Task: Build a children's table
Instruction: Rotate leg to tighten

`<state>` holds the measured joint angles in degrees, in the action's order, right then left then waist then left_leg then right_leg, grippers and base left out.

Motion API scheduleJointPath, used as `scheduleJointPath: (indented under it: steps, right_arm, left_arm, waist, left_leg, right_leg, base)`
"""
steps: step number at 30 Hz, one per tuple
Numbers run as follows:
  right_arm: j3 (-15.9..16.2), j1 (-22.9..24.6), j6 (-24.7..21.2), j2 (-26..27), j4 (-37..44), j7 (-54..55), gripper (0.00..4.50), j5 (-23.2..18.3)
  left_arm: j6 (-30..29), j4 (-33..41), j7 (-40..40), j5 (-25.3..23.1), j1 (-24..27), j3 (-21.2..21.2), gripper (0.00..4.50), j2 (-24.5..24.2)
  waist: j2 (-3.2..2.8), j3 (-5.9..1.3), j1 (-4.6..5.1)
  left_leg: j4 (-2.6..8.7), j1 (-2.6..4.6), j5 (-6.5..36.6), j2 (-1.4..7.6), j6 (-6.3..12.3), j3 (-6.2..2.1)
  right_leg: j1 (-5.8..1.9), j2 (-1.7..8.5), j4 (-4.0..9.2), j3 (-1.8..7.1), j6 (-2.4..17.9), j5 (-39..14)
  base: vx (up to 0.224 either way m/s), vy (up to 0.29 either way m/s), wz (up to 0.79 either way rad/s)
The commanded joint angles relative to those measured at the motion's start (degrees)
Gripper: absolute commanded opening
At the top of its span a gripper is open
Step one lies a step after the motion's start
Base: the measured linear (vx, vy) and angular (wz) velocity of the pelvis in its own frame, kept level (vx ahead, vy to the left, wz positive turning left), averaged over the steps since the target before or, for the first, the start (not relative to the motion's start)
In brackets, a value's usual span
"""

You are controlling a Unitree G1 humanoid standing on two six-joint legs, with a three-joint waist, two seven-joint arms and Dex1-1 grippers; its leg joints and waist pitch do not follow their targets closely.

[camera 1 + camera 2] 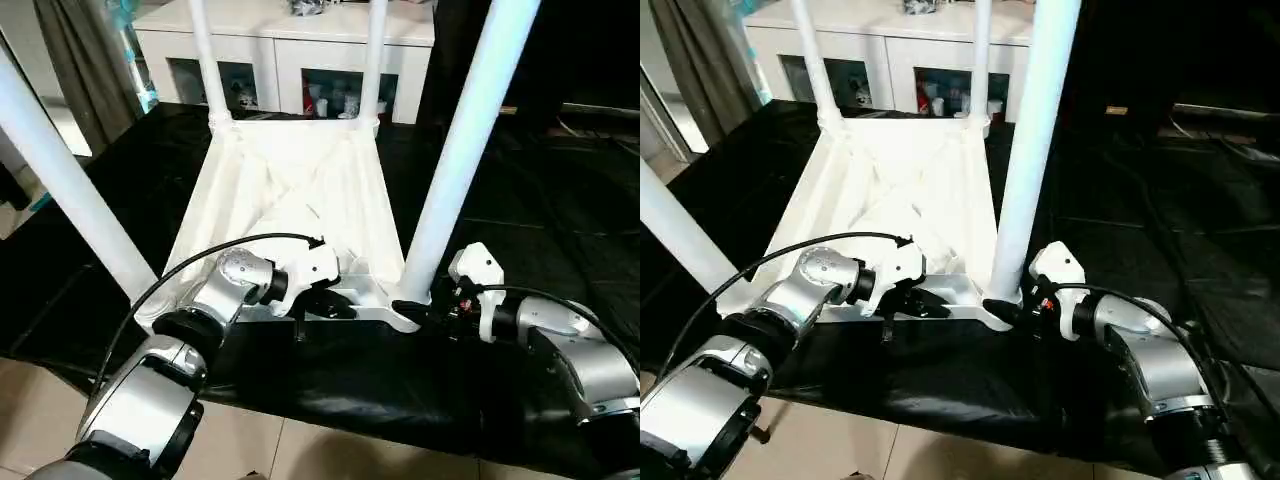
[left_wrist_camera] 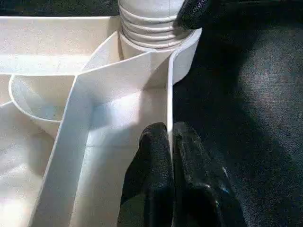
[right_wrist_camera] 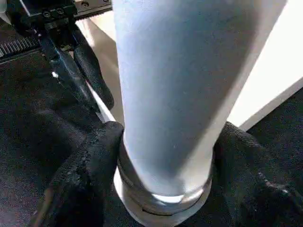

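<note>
The white children's table (image 1: 290, 190) lies upside down on the black tabletop (image 1: 560, 230). The left claw (image 2: 169, 142) pinches its near rim tight. The right claw (image 3: 165, 165) hugs the near-right leg (image 1: 460, 160); squeezing crooked could tip it from its socket.

The table top (image 1: 300, 190) and its legs (image 1: 465, 140) are plain white, the sheet (image 1: 560, 220) black, the cabinet (image 1: 290, 50) white, the forearms (image 1: 150, 400) silver.
</note>
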<state>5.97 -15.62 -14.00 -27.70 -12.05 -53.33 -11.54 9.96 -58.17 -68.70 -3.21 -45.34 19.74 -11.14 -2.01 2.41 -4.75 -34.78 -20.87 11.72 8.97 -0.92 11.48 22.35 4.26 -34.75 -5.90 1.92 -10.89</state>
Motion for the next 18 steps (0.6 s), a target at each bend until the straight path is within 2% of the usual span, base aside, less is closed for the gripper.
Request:
scheduleJointPath:
  steps: [1,5,7,8,9,10,11,12,13,15,16,17,18]
  right_arm:
    - [1.6,-0.4,0.2,1.5,-1.7,-0.4,2.68,0.2]
    - [0.9,-0.7,0.8,3.5,-4.2,2.8,2.65,0.9]
    - [-0.9,-1.7,1.5,7.4,-8.9,9.5,2.65,1.4]
    - [-1.7,-2.2,1.3,8.8,-10.3,11.4,2.65,1.2]
    - [-2.6,-2.7,0.9,10.3,-11.7,13.5,2.64,0.7]
    - [-2.6,-2.7,0.9,10.3,-11.7,13.5,2.64,0.7]
    - [-3.3,-3.5,0.9,12.2,-13.8,16.8,2.64,1.0]
    - [-3.6,-3.9,1.0,13.1,-14.7,18.4,2.64,1.2]
    - [-3.6,-4.9,2.1,14.8,-16.8,21.8,2.64,2.4]
    - [-3.7,-6.1,2.7,16.6,-19.2,25.1,2.64,3.2]
    - [-2.6,-8.0,3.6,18.6,-21.9,27.2,2.64,4.9]
    - [-1.8,-9.3,4.2,20.0,-23.8,28.5,2.64,6.0]
    - [-0.8,-10.4,5.1,21.1,-25.3,28.3,2.64,6.9]
  left_arm:
    - [-0.4,0.4,0.0,0.4,1.2,-1.1,0.0,0.3]
    - [-1.1,-0.5,3.9,0.1,0.6,-2.0,0.0,0.6]
    - [-2.9,-2.4,11.5,0.1,-1.3,-3.9,0.0,2.3]
    - [-3.4,-3.0,13.6,0.1,-1.8,-4.3,0.0,2.9]
    - [-3.9,-3.6,15.8,-0.1,-2.4,-4.6,0.0,3.4]
    - [-3.9,-3.6,15.8,-0.1,-2.4,-4.6,0.0,3.4]
    - [-4.7,-4.5,19.1,-0.4,-3.4,-4.9,0.0,4.4]
    - [-5.1,-5.0,20.7,-0.6,-3.9,-5.1,0.0,4.8]
    - [-5.5,-5.8,23.8,-0.8,-4.8,-5.4,0.0,6.0]
    - [-5.9,-6.4,26.6,-1.0,-5.6,-5.9,0.0,7.3]
    - [-6.3,-7.0,29.0,-1.2,-6.7,-6.2,0.0,9.1]
    - [-6.5,-7.5,30.5,-1.4,-7.4,-6.3,0.0,10.3]
    - [-6.4,-7.8,31.0,-1.6,-7.8,-6.1,0.0,11.1]
  waist:
    - [1.42,-3.33,-0.06]
    - [1.34,-3.17,0.49]
    - [1.19,-2.84,1.19]
    - [1.49,-2.62,1.66]
    - [1.44,-2.64,2.03]
    - [1.44,-2.64,2.03]
    - [1.35,-2.56,2.58]
    - [1.21,-2.68,2.68]
    - [1.0,-2.78,2.89]
    - [0.99,-2.92,3.13]
    - [1.05,-2.96,3.2]
    - [0.7,-2.94,3.91]
    - [0.77,-2.91,3.88]
  left_leg:
    - [3.59,0.14,7.2,4.43,5.94,-2.33]
    - [3.75,0.29,8.9,4.45,5.14,-2.44]
    - [3.86,0.57,11.0,4.35,4.16,-2.45]
    - [3.84,0.74,12.5,4.03,3.38,-2.5]
    - [4.02,0.72,13.2,4.06,2.78,-2.78]
    - [4.02,0.72,13.2,4.06,2.78,-2.78]
    - [4.21,0.96,14.3,4.18,2.65,-2.85]
    - [4.19,1.15,14.6,4.25,2.43,-2.93]
    - [4.32,0.98,14.3,4.32,2.54,-3.04]
    - [4.45,0.59,13.4,4.35,2.76,-3.09]
    - [4.42,0.63,13.1,4.39,2.84,-2.99]
    - [4.45,0.39,13.7,4.2,2.14,-3.1]
    - [4.44,0.47,14.0,4.21,2.19,-3.14]
  right_leg:
    - [-3.07,5.74,5.47,3.52,8.2,-16.9]
    - [-2.94,5.77,5.75,3.46,8.2,-19.0]
    - [-2.48,5.71,6.27,3.31,8.2,-22.2]
    - [-2.58,5.76,6.77,3.2,7.4,-25.6]
    - [-2.8,5.8,6.96,3.02,6.4,-28.0]
    - [-2.8,5.8,6.96,3.02,6.4,-28.0]
    - [-2.59,5.67,7.2,3.0,6.0,-28.6]
    - [-2.54,5.77,7.17,2.99,6.2,-28.4]
    - [-2.8,5.84,7.12,3.06,6.5,-26.8]
    - [-3.13,5.88,6.83,3.08,7.2,-24.2]
    - [-2.99,5.88,6.78,3.15,7.5,-23.3]
    - [-3.08,5.76,6.58,3.01,8.6,-22.0]
    - [-3.21,5.88,6.68,2.98,8.6,-22.2]
  base:
    - [0.0,0.0,0.0]
    - [0.0,0.0,0.0]
    - [0.0,0.0,0.0]
    - [0.0,0.0,0.0]
    - [0.0,0.0,0.0]
    - [0.0,0.0,0.0]
    - [0.0,0.0,0.0]
    - [0.0,0.0,0.0]
    - [0.0,0.0,0.0]
    - [0.0,0.0,0.0]
    - [0.0,0.0,0.0]
    - [0.0,0.0,0.0]
    - [0.0,0.0,0.0]
